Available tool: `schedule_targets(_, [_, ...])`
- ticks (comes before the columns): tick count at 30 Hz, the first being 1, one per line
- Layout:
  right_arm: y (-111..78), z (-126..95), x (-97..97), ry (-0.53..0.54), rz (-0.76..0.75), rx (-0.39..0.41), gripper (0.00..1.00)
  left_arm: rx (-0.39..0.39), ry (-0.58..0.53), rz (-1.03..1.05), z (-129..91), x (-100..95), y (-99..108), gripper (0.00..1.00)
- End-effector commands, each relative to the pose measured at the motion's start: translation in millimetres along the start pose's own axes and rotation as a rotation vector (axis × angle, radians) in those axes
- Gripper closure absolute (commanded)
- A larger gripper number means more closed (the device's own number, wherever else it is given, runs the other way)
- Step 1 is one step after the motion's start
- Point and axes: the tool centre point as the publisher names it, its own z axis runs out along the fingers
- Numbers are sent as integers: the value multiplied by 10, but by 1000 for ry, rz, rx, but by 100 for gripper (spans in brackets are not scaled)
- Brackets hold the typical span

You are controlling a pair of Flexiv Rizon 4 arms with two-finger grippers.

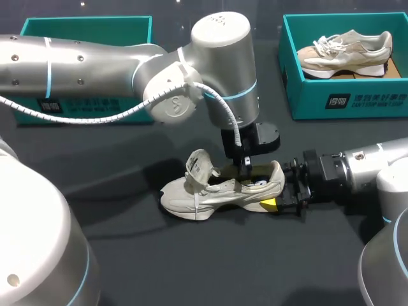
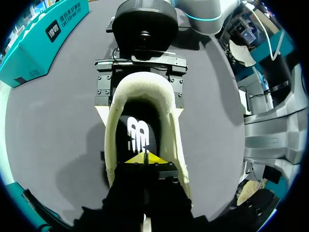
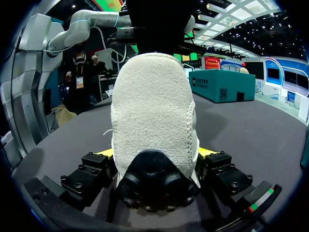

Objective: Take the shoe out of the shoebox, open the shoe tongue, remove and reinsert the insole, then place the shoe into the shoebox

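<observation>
A cream sneaker [image 1: 217, 191] lies on its sole in the middle of the dark table, toe to the left and tongue [image 1: 201, 167] pulled up. My left gripper [image 1: 245, 167] comes down from above into the shoe's opening. In the left wrist view the left gripper [image 2: 145, 158] is shut, its yellow tips together on the black insole [image 2: 137, 135] near the heel. My right gripper [image 1: 278, 193] comes in from the right and holds the heel. In the right wrist view the heel [image 3: 154, 106] fills the space between the right gripper's fingers [image 3: 104, 153], which touch it on both sides.
A teal shoebox [image 1: 344, 95] at the back right holds a second cream sneaker [image 1: 347, 51]. Another teal shoebox [image 1: 83, 29] stands at the back left, partly hidden by my left arm. Bare table lies in front of the shoe.
</observation>
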Motion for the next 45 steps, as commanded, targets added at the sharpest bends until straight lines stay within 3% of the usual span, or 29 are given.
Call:
schedule_targets(1, [-6,-1,0,-1,0,3,100,-11,-10,5,-17,59,87,100])
schedule_targets(15, [-6,-1,0,-1,0,3,100,-58,-36,8,75,153,283,100])
schedule_targets(21, [-6,-1,0,-1,0,3,100,-47,-35,35,117,206,311,70])
schedule_targets(27, [-6,-1,0,-1,0,3,100,-50,-65,47,213,222,307,58])
schedule_targets(39, [-6,-1,0,-1,0,3,100,-114,-240,24,406,105,207,59])
schedule_targets(45, [-6,-1,0,-1,0,3,100,-135,-266,-23,414,-35,209,72])
